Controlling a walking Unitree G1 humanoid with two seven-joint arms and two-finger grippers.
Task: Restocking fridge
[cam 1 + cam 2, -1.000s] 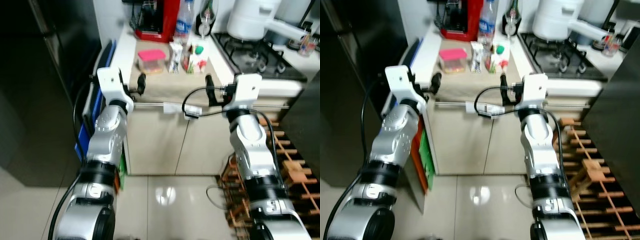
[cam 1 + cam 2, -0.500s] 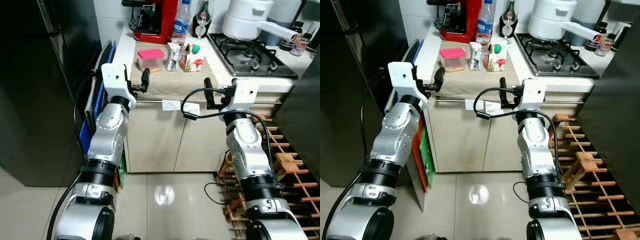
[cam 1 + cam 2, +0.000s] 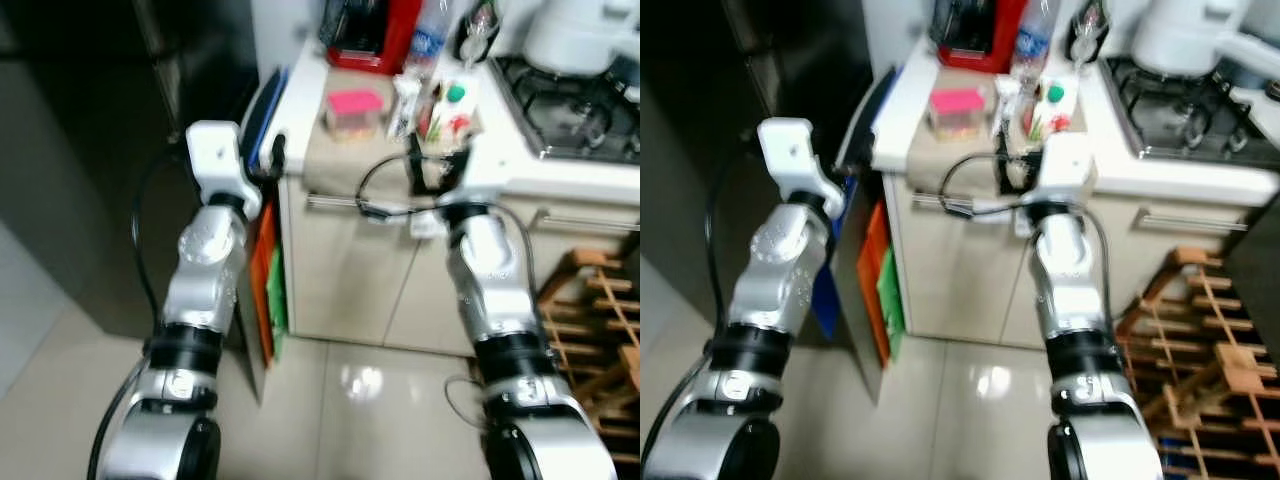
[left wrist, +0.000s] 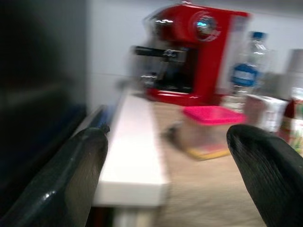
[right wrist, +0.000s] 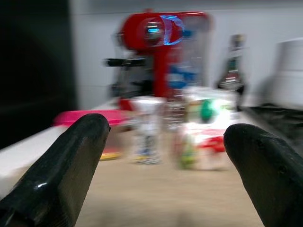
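A pink-lidded container point(image 3: 355, 108) stands on the beige mat of the worktop point(image 3: 300, 110). Beside it are a small carton point(image 3: 405, 98) and a green-capped carton point(image 3: 447, 108), with a water bottle point(image 3: 428, 40) behind them. The dark fridge point(image 3: 90, 150) rises at the left. My left gripper point(image 4: 168, 146) is open at the worktop's left end, level with the pink-lidded container point(image 4: 213, 127). At the front edge my right gripper point(image 5: 163, 137) is also open, facing the green-capped carton point(image 5: 203, 137). Neither gripper holds anything. All views are blurred.
A red coffee machine point(image 3: 365, 35) stands at the back of the worktop. To the right are a gas hob point(image 3: 590, 110) and a white pot point(image 3: 580, 30). Blue boards point(image 3: 262, 110) and orange and green items point(image 3: 268, 280) fill the gap beside the fridge. A wooden rack point(image 3: 600, 310) is at the lower right.
The whole picture has shifted right and blurred, so the camera has moved. More of the fridge side shows. Both arms stay raised and the grippers now sit closer to the worktop edge.
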